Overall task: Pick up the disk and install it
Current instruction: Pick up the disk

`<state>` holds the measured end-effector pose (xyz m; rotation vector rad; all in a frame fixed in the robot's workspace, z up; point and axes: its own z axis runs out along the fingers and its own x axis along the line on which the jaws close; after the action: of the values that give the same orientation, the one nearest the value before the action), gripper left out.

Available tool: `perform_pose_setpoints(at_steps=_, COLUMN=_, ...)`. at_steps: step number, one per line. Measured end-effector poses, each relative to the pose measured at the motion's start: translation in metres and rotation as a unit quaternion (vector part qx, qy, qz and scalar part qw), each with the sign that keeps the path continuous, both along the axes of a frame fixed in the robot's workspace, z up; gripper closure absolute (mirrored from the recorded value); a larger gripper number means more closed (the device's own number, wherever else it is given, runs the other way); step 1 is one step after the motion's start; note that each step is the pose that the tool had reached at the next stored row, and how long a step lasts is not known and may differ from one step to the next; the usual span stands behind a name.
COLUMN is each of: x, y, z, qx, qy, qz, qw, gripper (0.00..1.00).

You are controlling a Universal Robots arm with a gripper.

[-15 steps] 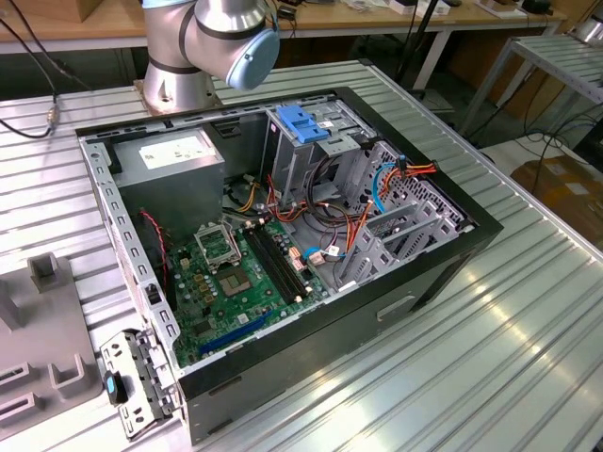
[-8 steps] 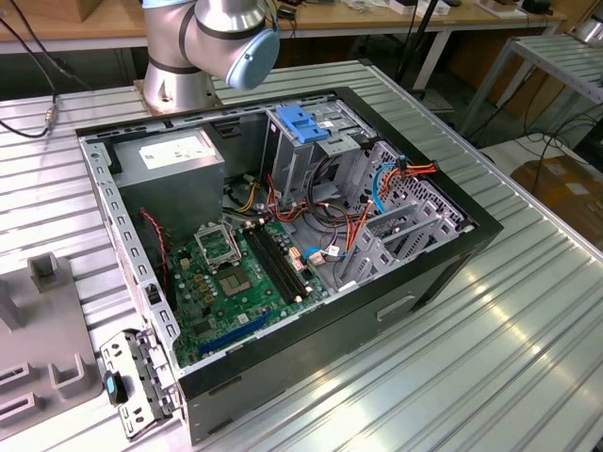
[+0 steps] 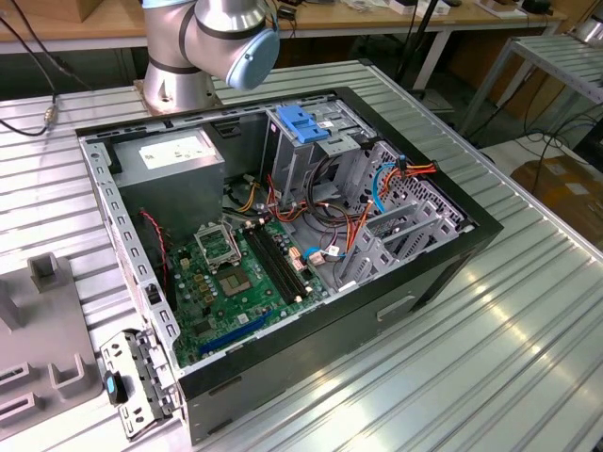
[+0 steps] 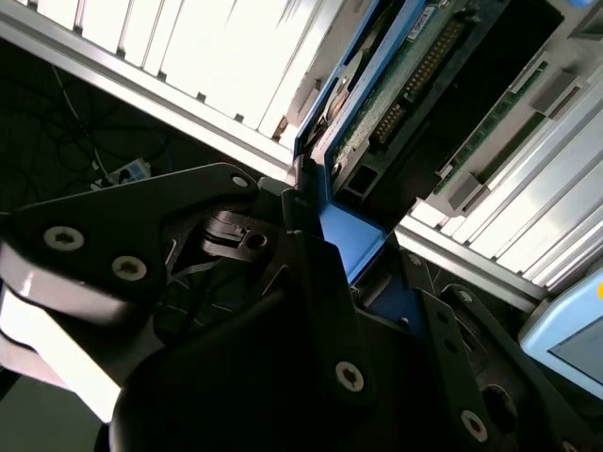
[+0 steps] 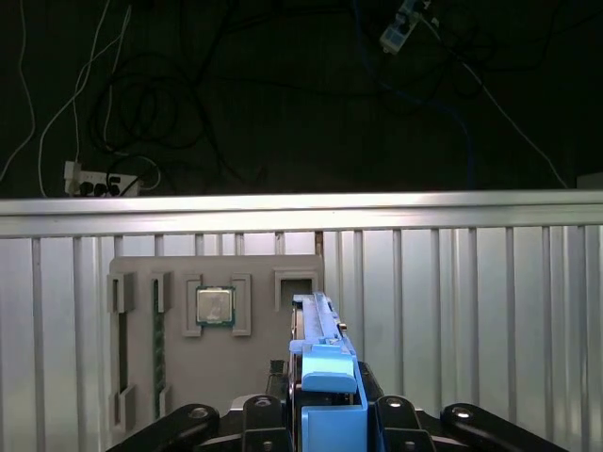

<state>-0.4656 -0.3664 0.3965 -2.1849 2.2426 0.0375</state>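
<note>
Gripper [image 5: 325, 419] clamped on the disk [image 5: 320, 330], blue rail between its fingers.
You see the disk edge-on, its long axis running straight out from the jaws, over the grey tray [image 5: 250, 377].

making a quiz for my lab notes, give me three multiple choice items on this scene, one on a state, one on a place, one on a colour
1. How is the computer case?
A) lying open, motherboard exposed
B) closed
C) standing on end, panel on

2. Where is the disk?
A) inside the computer case
B) on the motherboard
C) held in the gripper

3. What colour is the disk's rail?
A) red
B) blue
C) yellow

Answers:
1 A, the exterior view looks straight into the open case.
2 C, the first wrist view shows the disk edge-on in the gripper.
3 B, the rail shows blue in both wrist views.
</note>
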Motion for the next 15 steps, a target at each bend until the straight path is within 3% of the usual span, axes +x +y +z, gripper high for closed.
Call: perform_pose_setpoints(at_steps=15, x=0.0, y=0.0, z=0.0125, qx=0.0001, qy=-0.0001, qz=0.0, qw=1.0, gripper=0.63)
